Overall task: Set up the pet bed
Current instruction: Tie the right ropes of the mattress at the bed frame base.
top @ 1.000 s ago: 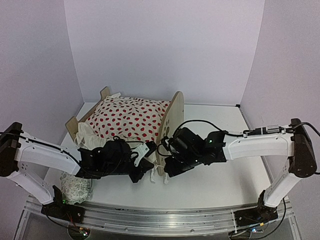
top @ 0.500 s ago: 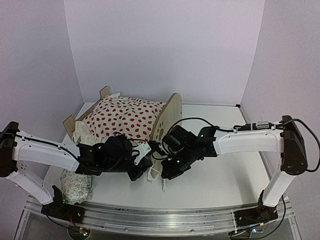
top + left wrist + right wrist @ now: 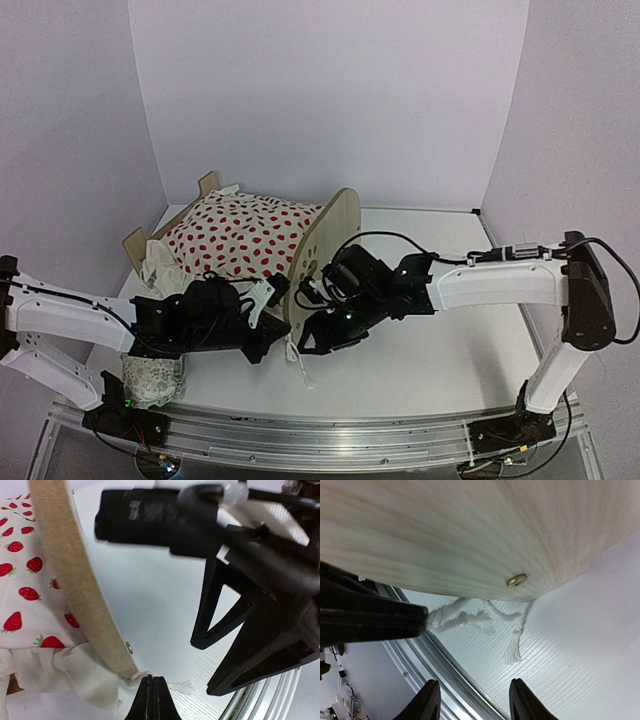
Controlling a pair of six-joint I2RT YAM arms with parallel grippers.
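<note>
The pet bed (image 3: pixel 325 245) is seen at the left-centre of the table (image 3: pixel 450 350). Its rounded plywood headboard (image 3: pixel 75 580) is turned toward the arms and appears tilted, and the frame is draped in a red-dotted blanket (image 3: pixel 240 235). A white cord (image 3: pixel 465 617) with frayed ends is shown trailing from under the headboard's lower corner, just beside a brass screw (image 3: pixel 517 580).

The frame is judged to be light and stiff, easily tipped or slid across the smooth table. The thin board edges would best be taken at the headboard rim or the side rails, where a firm, square hold is offered. The blanket is soft and would be expected to slip or bunch if seized instead, and the limp cord gives little control over the frame.

The left gripper (image 3: pixel 152 697) is pictured with its jaws clenched on the cord's end, low at the near corner. The right gripper (image 3: pixel 473 682) is held just beside it under the headboard, its jaws released and nothing between them.
</note>
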